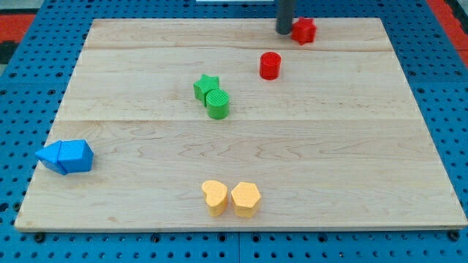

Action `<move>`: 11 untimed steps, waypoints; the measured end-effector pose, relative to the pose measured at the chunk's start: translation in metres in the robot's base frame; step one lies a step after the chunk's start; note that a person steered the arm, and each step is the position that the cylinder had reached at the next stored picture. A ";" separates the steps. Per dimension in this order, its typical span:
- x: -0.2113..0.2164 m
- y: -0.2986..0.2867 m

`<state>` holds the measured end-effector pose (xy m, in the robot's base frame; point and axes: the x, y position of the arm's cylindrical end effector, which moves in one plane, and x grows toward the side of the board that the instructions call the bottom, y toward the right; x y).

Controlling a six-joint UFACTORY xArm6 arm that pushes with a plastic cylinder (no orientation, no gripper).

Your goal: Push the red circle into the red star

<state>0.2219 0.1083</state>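
The red circle (270, 65) stands on the wooden board at the upper middle. The red star (303, 30) lies near the board's top edge, up and to the right of the circle, with a gap between them. My tip (284, 31) is at the lower end of the dark rod, which comes down from the view's top. It sits right beside the red star's left side, above the red circle.
A green star (205, 87) and a green circle (217, 104) touch each other left of centre. Two blue blocks (66, 156) sit together at the board's left edge. Two yellow blocks (231, 198) sit side by side near the bottom edge.
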 end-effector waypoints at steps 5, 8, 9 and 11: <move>0.113 -0.070; 0.064 0.026; 0.080 0.048; 0.071 0.047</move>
